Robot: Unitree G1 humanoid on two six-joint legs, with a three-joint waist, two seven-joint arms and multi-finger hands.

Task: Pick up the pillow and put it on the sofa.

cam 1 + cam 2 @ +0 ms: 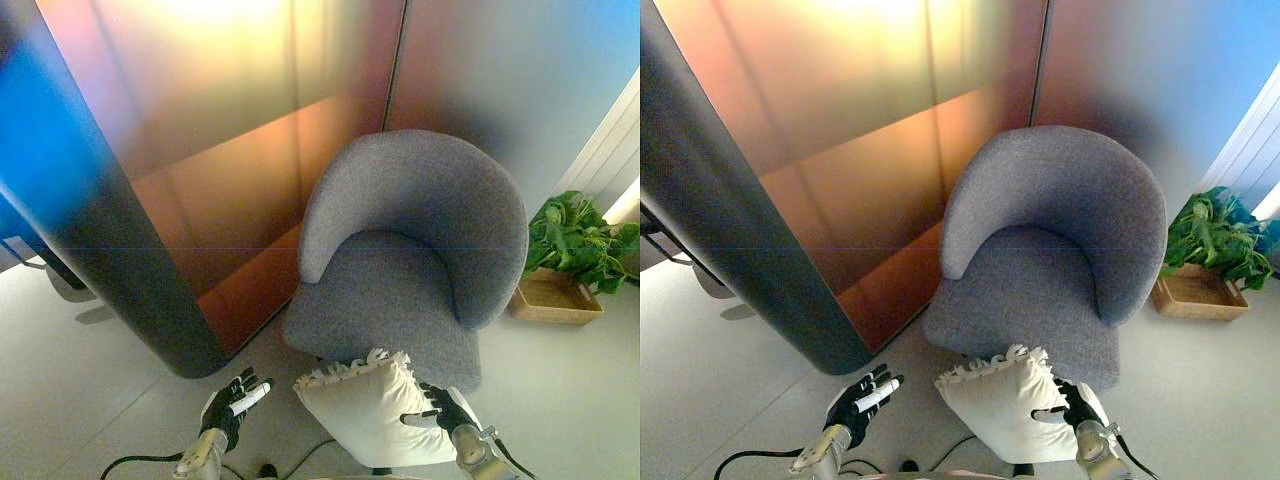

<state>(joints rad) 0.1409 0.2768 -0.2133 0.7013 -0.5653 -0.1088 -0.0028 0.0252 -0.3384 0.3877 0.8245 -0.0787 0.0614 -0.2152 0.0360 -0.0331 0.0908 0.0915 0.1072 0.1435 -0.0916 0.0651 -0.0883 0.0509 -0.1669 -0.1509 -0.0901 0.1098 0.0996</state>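
Observation:
A cream pillow (365, 410) with a frilled edge is in front of the grey armchair's (410, 250) seat, just below its front edge. My right hand (443, 408) is at the pillow's right side with open fingers. My left hand (232, 405) is open and empty, left of the pillow and apart from it. The same shows in the right eye view: pillow (1000, 405), right hand (1070, 405), left hand (858, 398).
A tall glossy partition (150, 180) stands close to the left of the armchair. A potted green plant (575, 245) in a wooden box (553, 298) sits on the floor to the right, by a white wall.

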